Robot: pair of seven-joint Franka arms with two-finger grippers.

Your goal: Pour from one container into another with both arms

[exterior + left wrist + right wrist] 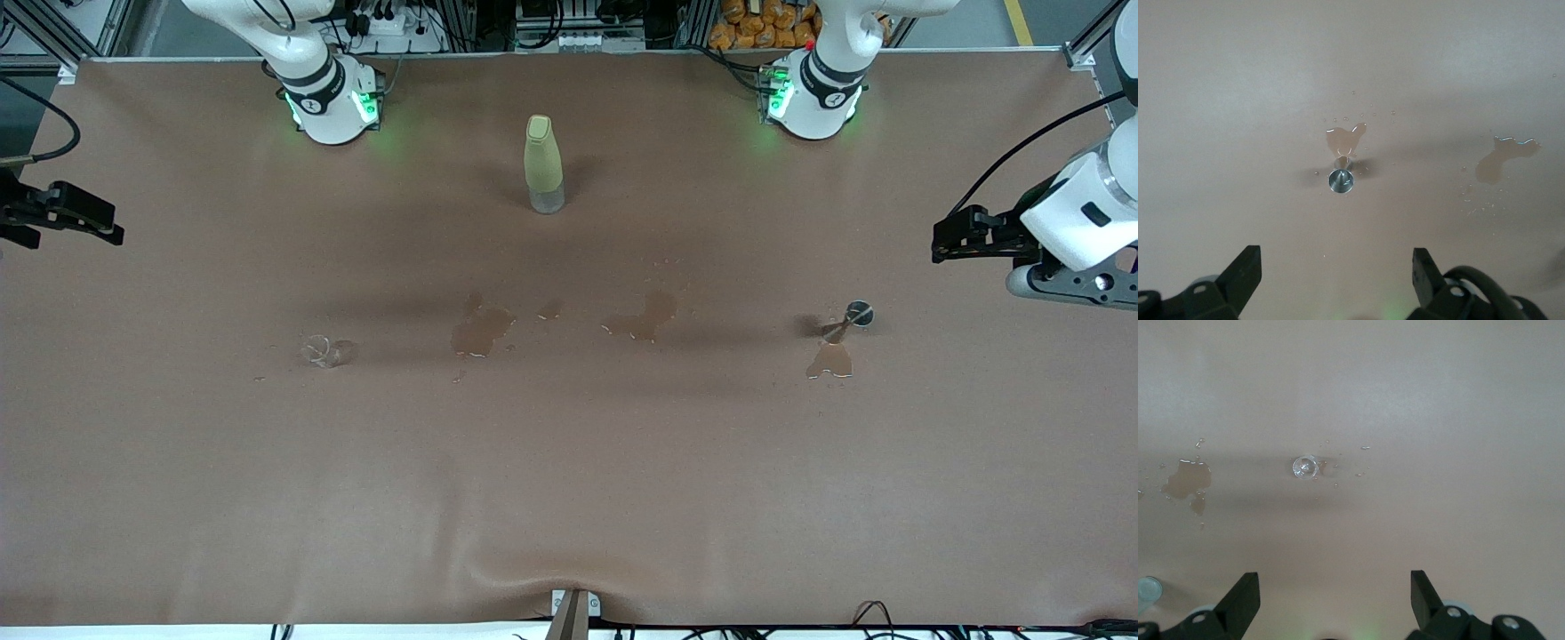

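Both grippers are hanging empty with jaws spread wide, touching nothing. The left gripper (942, 242) is showing at the right edge of the front view, in the air over the counter's (569, 480) edge at the left arm's end; in its wrist view its two fingers (1245, 273) are framing the bottom of the picture with the jigger (1341, 181) at centre, well apart from them. The right gripper (107, 227) is sitting at the left edge of the front view, likewise aloft, and its wrist view is showing the cup (1305, 467) at centre, well clear of its fingers (1241, 597). The cup (322, 352) is lying low in the left-centre of the front view; whether it is upright or tipped I cannot tell. The jigger (851, 320) is appearing at right-centre, touching a wet patch (829, 362). More spill patches (481, 331) are spreading between them, and a bottle (543, 164) is standing in the upper middle. The cup is probably light, brittle and slick with wet, so a gentle pinch across its wall seems best. The jigger is likely rigid and smooth; its narrow waist is looking like the surest hold.
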